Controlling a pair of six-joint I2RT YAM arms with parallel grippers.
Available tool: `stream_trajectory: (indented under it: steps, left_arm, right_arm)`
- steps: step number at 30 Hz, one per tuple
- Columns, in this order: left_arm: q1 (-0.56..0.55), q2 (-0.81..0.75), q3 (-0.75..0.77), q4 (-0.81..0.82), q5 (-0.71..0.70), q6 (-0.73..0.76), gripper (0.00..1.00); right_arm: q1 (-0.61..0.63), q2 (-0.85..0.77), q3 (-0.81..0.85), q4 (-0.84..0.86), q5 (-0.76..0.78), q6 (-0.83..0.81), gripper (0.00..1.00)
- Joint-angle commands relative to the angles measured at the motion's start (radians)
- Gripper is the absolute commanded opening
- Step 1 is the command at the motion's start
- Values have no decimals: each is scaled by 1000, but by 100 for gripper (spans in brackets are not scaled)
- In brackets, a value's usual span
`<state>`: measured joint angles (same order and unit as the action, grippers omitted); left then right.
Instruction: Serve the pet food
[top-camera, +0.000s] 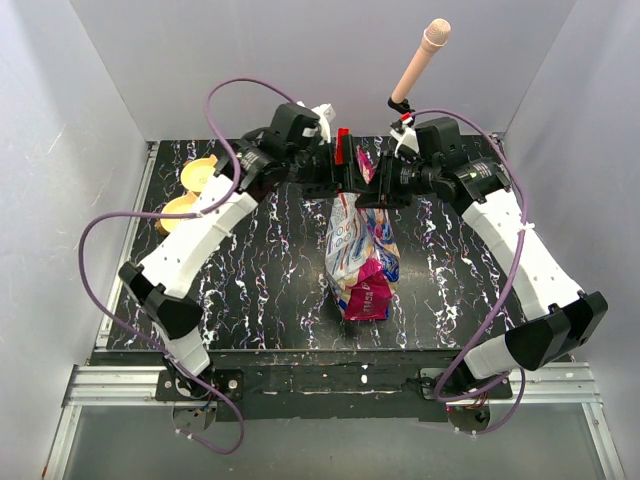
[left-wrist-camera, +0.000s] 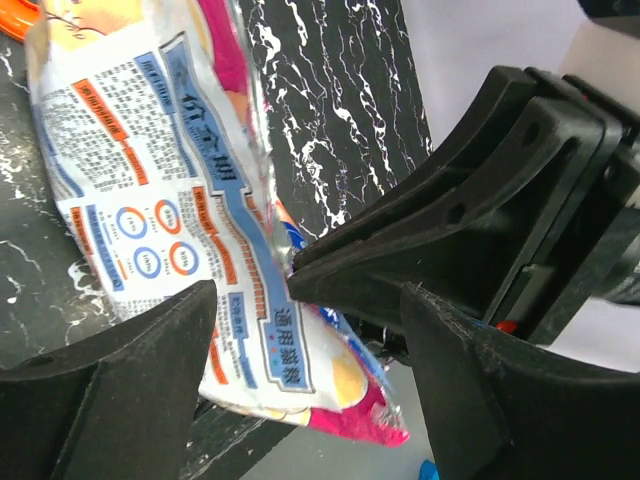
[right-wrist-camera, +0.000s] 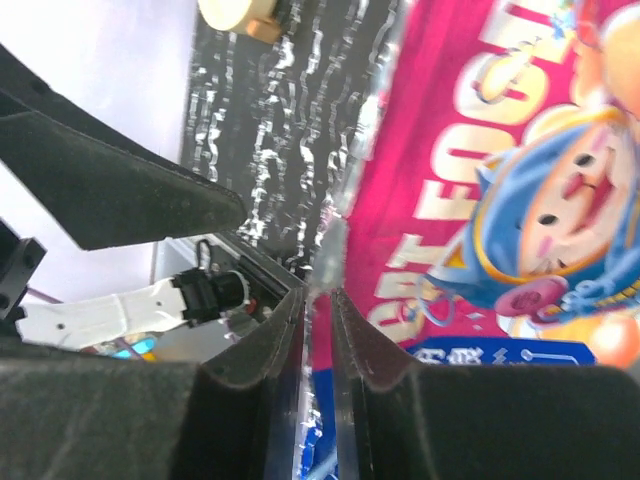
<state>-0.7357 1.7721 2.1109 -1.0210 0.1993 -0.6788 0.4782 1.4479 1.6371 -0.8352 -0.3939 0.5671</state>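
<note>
Care is called for at the top edge of the bag (top-camera: 360, 255), which is held up between the two grippers with its base on the table below them. No pet food can be seen, so it is judged to be inside, and whether the top is already cut cannot be told. The right gripper (right-wrist-camera: 318, 300) is nearly closed, with the silver foil edge of the bag pinched between its fingertips. The left gripper (left-wrist-camera: 308, 300) is spread wide and grips nothing. The printed back of the bag lies just ahead of its fingers, and the right gripper's tips sit directly in front of it. The step in hand is judged to be pulling the mouth apart. The left gripper should be closed on the foil lip just beside the other pinch, on the opposite wall only, never on both layers. The pull should be made slowly, away from the right gripper, so the seam is parted and not torn downward. The bowls (top-camera: 182, 208) lie well off to the left gripper's outer side
</note>
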Motion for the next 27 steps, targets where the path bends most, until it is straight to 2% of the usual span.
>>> stream_trajectory:
  steps: [1, 3, 5, 7, 9, 12, 13, 16, 18, 22, 27]
  left_arm:
    - [80, -65, -34, 32, 69, 48, 75]
    - [98, -18, 38, -19, 94, 61, 78]
    - [98, 12, 67, -40, 109, 62, 79]
    - [98, 35, 73, -56, 129, 27, 73]
    - [93, 49, 78, -54, 167, 7, 70]
    - [81, 52, 61, -60, 198, -40, 87]
    - [75, 53, 58, -60, 198, -54, 90]
    - [39, 78, 76, -36, 187, -85, 90]
    - [19, 111, 109, -63, 166, -102, 86]
    - [19, 167, 138, -128, 157, -133, 70]
    - [19, 176, 142, -97, 137, -153, 43]
  right_arm:
    - [-7, -11, 7, 116, -141, 63, 24]
    - [-10, 8, 41, 40, -123, 34, 24]
    - [-12, -6, 88, -51, 16, -10, 24]
    - [-35, -14, 138, -166, 127, -29, 25]
    - [-70, -20, 159, -260, 170, -42, 25]
    - [-78, -43, 150, -292, 168, -96, 27]
    - [-78, -50, 136, -292, 156, -104, 35]
    - [-79, -78, 89, -291, 115, -101, 38]
    - [-78, -86, 78, -297, 50, -99, 38]
    - [-56, -132, 14, -259, -49, -111, 38]
    - [-21, -193, -92, -162, -123, -108, 38]
